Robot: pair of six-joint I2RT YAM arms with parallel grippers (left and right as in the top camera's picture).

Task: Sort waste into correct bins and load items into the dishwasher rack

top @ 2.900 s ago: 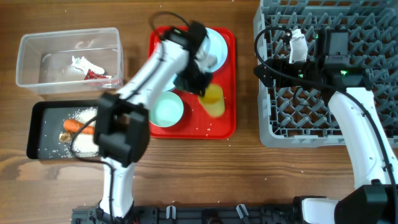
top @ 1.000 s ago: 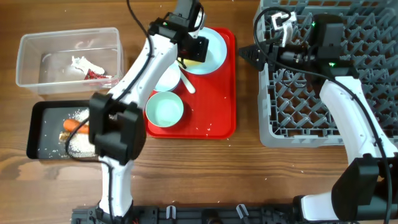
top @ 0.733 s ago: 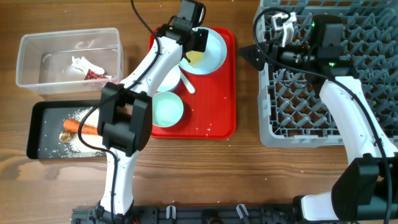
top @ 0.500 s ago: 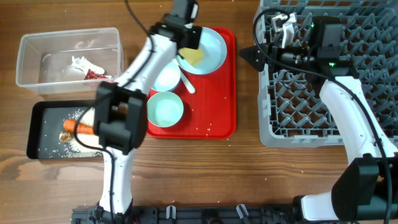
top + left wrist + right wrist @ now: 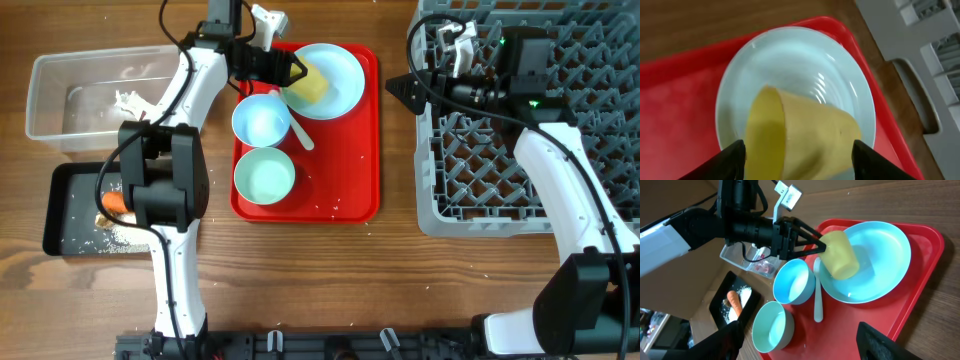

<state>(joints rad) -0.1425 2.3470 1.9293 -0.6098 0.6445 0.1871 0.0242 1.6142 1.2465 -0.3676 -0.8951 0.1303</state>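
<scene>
The yellow cup [image 5: 312, 86] lies tipped on its side on the pale-blue plate [image 5: 348, 62] at the back of the red tray. My left gripper [image 5: 294, 74] reaches in from the left and is closing on it. In the left wrist view the cup [image 5: 805, 135] fills the gap between both fingers, over the plate [image 5: 800, 60]. Two pale-blue bowls [image 5: 260, 120] [image 5: 265, 177] and a white spoon [image 5: 301, 134] sit on the tray. My right gripper [image 5: 415, 75] hangs open at the far-left corner of the grey rack [image 5: 520, 180]. In the right wrist view it [image 5: 814, 347] holds nothing.
The red tray [image 5: 350, 185] sits mid-table. A clear tub [image 5: 60, 95] at the left holds a white scrap [image 5: 125, 99]. The black bin [image 5: 70, 225] in front of it holds a carrot [image 5: 115, 201] and rice. The left arm crosses above both.
The left arm has swung round and now reaches in from the left. The cup has gone from the tray onto the plate and now lies on its side. The right arm has risen and shifted a little.
</scene>
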